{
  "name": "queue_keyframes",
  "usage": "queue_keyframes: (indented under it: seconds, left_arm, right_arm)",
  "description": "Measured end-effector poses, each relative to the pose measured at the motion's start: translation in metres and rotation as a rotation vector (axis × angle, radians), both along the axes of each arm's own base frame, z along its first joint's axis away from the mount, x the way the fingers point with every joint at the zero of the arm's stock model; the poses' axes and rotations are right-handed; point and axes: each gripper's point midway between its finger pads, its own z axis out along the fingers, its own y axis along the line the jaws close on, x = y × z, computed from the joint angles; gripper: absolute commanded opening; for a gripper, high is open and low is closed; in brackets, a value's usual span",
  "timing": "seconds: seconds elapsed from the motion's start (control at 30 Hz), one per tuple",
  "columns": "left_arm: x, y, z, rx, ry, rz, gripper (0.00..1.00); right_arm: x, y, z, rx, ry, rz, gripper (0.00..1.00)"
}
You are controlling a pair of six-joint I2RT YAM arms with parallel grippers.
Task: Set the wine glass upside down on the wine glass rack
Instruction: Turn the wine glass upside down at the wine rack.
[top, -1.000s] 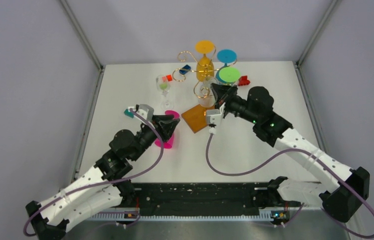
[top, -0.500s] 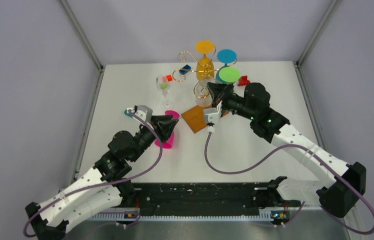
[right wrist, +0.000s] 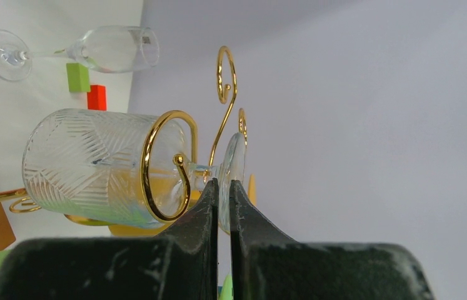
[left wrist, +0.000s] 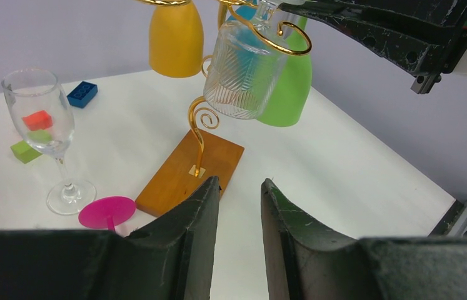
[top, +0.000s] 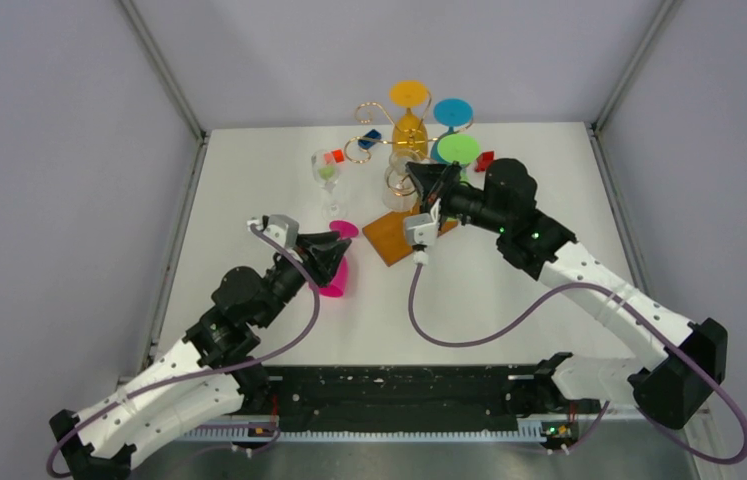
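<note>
The wine glass rack [top: 379, 112] is gold wire with spiral arms on an orange-brown wooden base [top: 394, 238]. A clear patterned wine glass [top: 399, 180] hangs upside down, its stem inside a spiral arm [right wrist: 155, 164]. It also shows in the left wrist view [left wrist: 243, 69] and the right wrist view [right wrist: 93, 165]. My right gripper [right wrist: 223, 184] is shut on the glass's foot; in the top view it [top: 421, 182] is at the rack's right. My left gripper [left wrist: 240, 187] is open and empty; in the top view it [top: 334, 247] is left of the base.
Yellow [left wrist: 175, 37], green [left wrist: 287, 94] and blue [top: 452, 112] glasses hang on the rack. A plain clear glass [left wrist: 40, 119] stands upright left of the rack. A pink glass [top: 337, 275] lies under my left gripper. Small blocks [left wrist: 82, 94] lie at the back.
My right gripper has carried the patterned glass left, further into the rack's spiral arm. My left arm has drawn back a little toward the near edge.
</note>
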Motion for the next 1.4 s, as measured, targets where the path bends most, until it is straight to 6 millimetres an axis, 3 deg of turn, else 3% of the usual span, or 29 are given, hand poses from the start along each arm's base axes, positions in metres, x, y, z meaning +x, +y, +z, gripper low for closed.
queue_keyframes:
  seconds: [1.0, 1.4]
  left_arm:
    - [0.001, 0.004, -0.005, 0.003, 0.007, 0.018, 0.34]
    - [0.002, 0.002, -0.008, 0.012, 0.014, 0.018, 0.34]
  right_arm:
    - [-0.02, 0.015, -0.009, -0.055, 0.033, 0.142, 0.0]
    - [-0.028, 0.01, 0.001, -0.039, 0.017, 0.15, 0.0]
